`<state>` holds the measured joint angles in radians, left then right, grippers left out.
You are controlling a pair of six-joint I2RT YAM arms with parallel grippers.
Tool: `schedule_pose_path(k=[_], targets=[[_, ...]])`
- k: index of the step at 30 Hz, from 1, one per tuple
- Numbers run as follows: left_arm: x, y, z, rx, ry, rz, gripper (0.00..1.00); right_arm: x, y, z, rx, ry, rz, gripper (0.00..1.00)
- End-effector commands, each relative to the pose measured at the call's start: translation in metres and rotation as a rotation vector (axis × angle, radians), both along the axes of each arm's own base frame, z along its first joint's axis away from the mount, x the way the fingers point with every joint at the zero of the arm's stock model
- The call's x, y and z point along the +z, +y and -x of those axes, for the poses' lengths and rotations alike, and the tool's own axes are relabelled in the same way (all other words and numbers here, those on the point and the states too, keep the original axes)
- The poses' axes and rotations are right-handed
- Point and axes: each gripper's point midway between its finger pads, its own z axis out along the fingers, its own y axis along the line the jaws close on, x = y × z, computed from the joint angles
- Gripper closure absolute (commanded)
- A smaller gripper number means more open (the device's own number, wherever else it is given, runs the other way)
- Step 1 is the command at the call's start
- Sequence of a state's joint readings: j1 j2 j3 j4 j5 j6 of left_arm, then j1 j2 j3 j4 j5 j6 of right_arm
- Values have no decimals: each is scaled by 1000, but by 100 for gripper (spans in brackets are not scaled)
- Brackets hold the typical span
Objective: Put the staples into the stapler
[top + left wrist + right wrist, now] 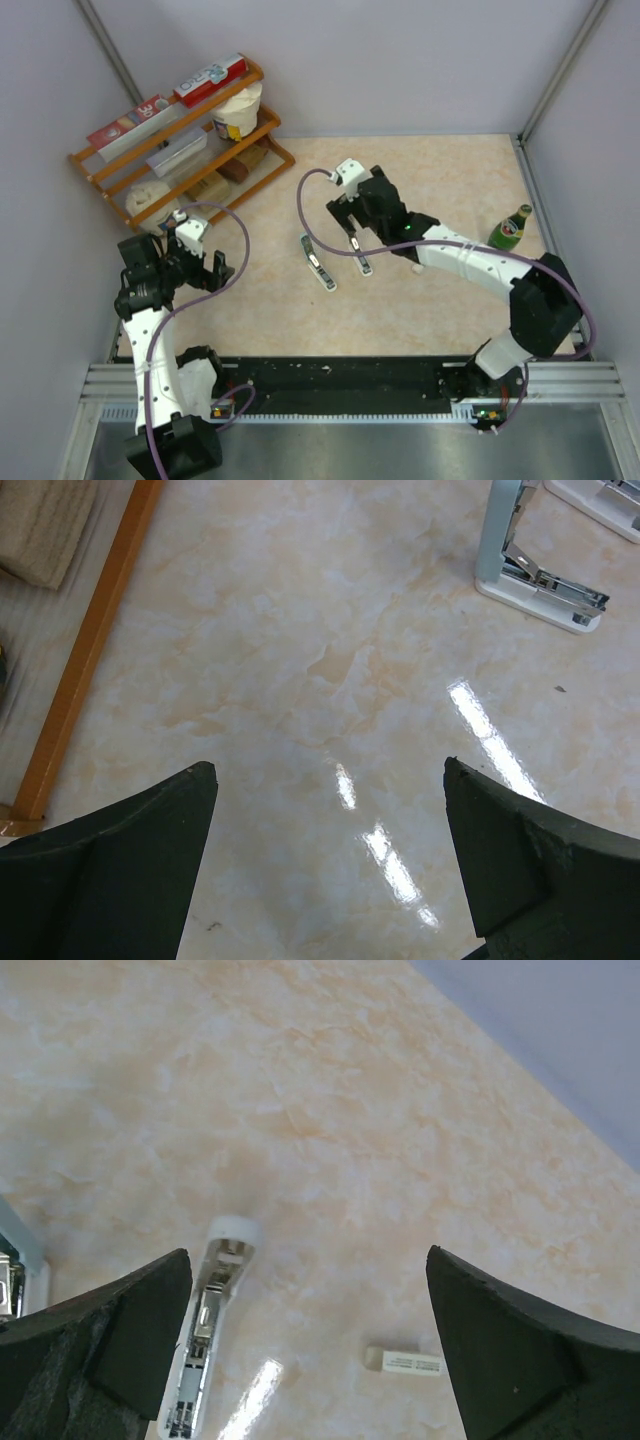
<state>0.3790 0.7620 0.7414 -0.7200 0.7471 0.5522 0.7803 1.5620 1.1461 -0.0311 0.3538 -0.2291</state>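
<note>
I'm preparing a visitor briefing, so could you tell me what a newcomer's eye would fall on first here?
One white stapler lies mid-table, a second stapler under the open right claw. A tiny staples packet lies beside that one. A stocked wooden rack fills the far left corner; a green bottle stands at the right.

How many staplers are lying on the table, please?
2. The left stapler lies near the middle of the table; the right stapler lies close beside it. Items on the rack are too small to rule out another.
</note>
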Motion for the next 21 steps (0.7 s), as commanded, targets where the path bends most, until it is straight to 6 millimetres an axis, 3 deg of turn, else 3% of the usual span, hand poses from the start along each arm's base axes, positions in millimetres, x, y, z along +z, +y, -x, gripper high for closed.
schedule_pose_path(k=[1, 5, 8, 13, 16, 21], targets=[[24, -11, 0, -68, -64, 23, 1, 35, -23, 4, 69, -18, -70, 2], [58, -22, 2, -127, -149, 30, 1, 34, -40, 30, 189, -20, -26, 2], [90, -31, 3, -173, -217, 32, 1, 13, -50, 51, 235, 4, 8, 2], [142, -58, -7, -292, -332, 86, 1, -10, -60, 59, 222, 63, 0, 2], [145, -89, -27, -333, -320, 70, 1, -17, -59, 59, 241, 112, -51, 2], [123, -156, -51, -458, -222, 34, 1, -34, -59, 66, 279, 221, -129, 2]])
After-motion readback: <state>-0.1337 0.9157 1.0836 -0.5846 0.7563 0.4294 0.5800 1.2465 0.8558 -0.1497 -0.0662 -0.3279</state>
